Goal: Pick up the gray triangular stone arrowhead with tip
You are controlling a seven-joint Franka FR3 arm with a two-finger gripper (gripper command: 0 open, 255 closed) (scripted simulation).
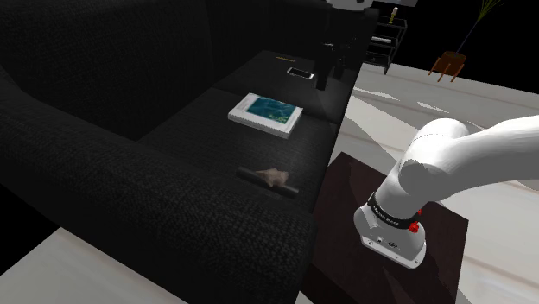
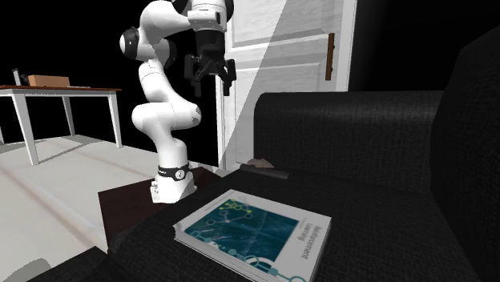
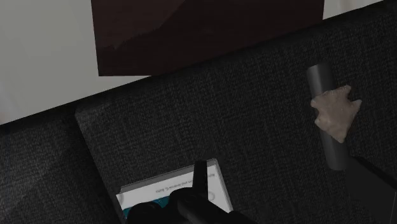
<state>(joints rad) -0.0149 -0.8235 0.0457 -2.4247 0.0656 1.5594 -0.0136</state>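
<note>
The arrowhead [image 1: 275, 176] is a pale beige-grey chipped stone lying on the black sofa seat [image 1: 216, 164] near its front edge. It rests across a dark grey rod [image 1: 289, 186]. In the second exterior view the arrowhead [image 2: 260, 163] and rod [image 2: 272, 171] sit at the seat's far end, close to the arm's base. My gripper [image 2: 211, 78] hangs high above the seat, open, with nothing between its fingers. In the shoulder view the gripper [image 1: 332, 73] is high above the near part of the seat, and only looks farther along. The wrist view has the arrowhead [image 3: 335, 113] on the rod [image 3: 326, 121], far off to one side.
A white-edged book with a blue-green cover [image 1: 267, 115] lies flat on the seat, also seen as the book [image 2: 255, 234] [image 3: 173, 189]. A small flat device [image 1: 300, 72] lies farther along. The dark stand [image 1: 389, 259] abuts the sofa front. A white door [image 2: 296, 48] and a table [image 2: 56, 90] stand behind.
</note>
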